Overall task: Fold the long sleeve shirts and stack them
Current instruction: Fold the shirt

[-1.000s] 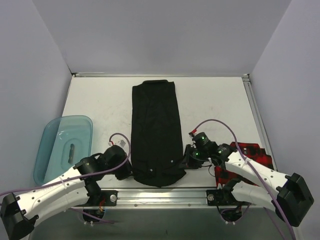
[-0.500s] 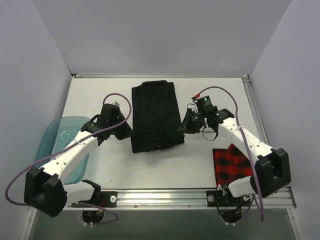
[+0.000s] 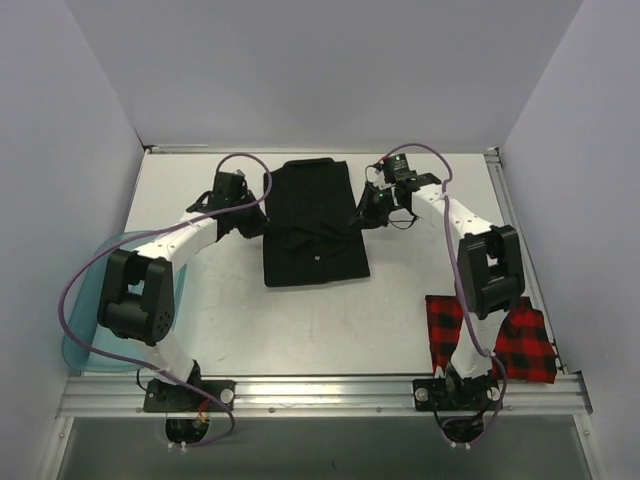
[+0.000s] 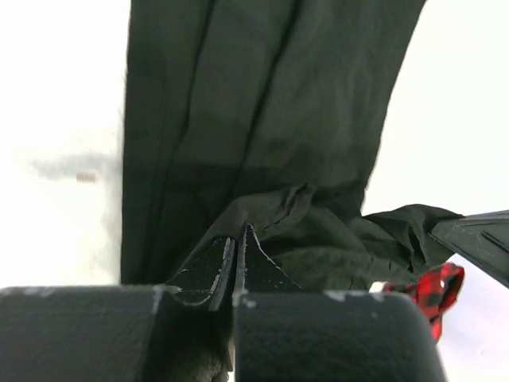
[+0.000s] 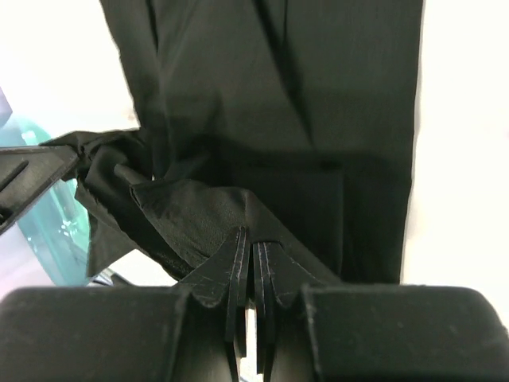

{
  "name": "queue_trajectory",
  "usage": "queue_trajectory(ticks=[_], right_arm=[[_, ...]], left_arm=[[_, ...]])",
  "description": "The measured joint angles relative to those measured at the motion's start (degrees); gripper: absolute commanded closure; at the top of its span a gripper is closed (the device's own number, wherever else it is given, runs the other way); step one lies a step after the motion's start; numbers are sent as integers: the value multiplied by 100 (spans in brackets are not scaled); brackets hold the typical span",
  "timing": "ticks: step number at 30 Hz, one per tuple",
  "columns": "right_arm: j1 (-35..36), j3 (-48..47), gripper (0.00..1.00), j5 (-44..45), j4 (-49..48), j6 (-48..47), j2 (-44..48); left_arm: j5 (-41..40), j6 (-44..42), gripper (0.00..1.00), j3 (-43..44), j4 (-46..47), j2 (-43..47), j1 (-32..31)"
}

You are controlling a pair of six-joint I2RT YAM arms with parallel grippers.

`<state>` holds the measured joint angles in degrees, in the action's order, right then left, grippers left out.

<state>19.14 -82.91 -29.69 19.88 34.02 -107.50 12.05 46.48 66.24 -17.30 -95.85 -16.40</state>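
Both arms stretched far forward, wrists angled inward; left gripper (image 4: pixel 237 243), right gripper (image 5: pixel 251 243) clamped on black shirt (image 3: pixel 315 250).

black shirt (image 3: pixel 312 225): plain black all over from what we can see, with one tiny white dot on the near half
checked shirt (image 3: pixel 525 345): red and black buffalo check, near right
tub (image 3: pixel 82 345): see-through teal-blue, over on the left
table (image 3: pixel 300 320): white, and we spot a few faint grey scuffs
left arm (image 3: pixel 185 238) and right arm (image 3: pixel 450 215): white shells, black joints
cables (image 3: pixel 85 275): purple
walls (image 3: pixel 320 70): pale lavender-grey, we'd say
rail (image 3: pixel 320 395): silver, near edge
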Motion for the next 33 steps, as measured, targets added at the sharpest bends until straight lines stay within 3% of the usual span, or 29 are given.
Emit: queue_trajectory(ticks=[4, 8, 11, 12, 16, 19, 23, 28, 33], right_arm=[[-48, -498, 100, -96, -2, -98, -684], [-81, -772, 91, -166, -4, -138, -1165], [-103, -872, 81, -192, -7, -153, -1388], [-114, -896, 77, -192, -4, -168, -1425], [-201, -960, 54, -181, 7, -229, -1425], [-278, -988, 45, -92, 11, -284, -1300], [-337, -970, 43, 138, 31, -437, -776], [-299, -634, 44, 348, -33, -723, 520], [48, -310, 52, 332, -101, -931, 1163]], left_arm=[[28, -39, 100, 101, 254, -490, 66], [28, -39, 100, 109, 437, -859, 122], [42, -44, 88, 153, 520, -1108, 155], [46, -48, 76, 168, 540, -1165, 164], [55, -83, 47, 282, 562, -1204, 177], [-20, -162, 25, 481, 570, -1121, 192], [-245, -369, 14, 553, 507, -516, 199], [-610, -739, 14, 597, 420, 732, 85], [-1043, -994, 14, 92, 485, 1961, -658]])
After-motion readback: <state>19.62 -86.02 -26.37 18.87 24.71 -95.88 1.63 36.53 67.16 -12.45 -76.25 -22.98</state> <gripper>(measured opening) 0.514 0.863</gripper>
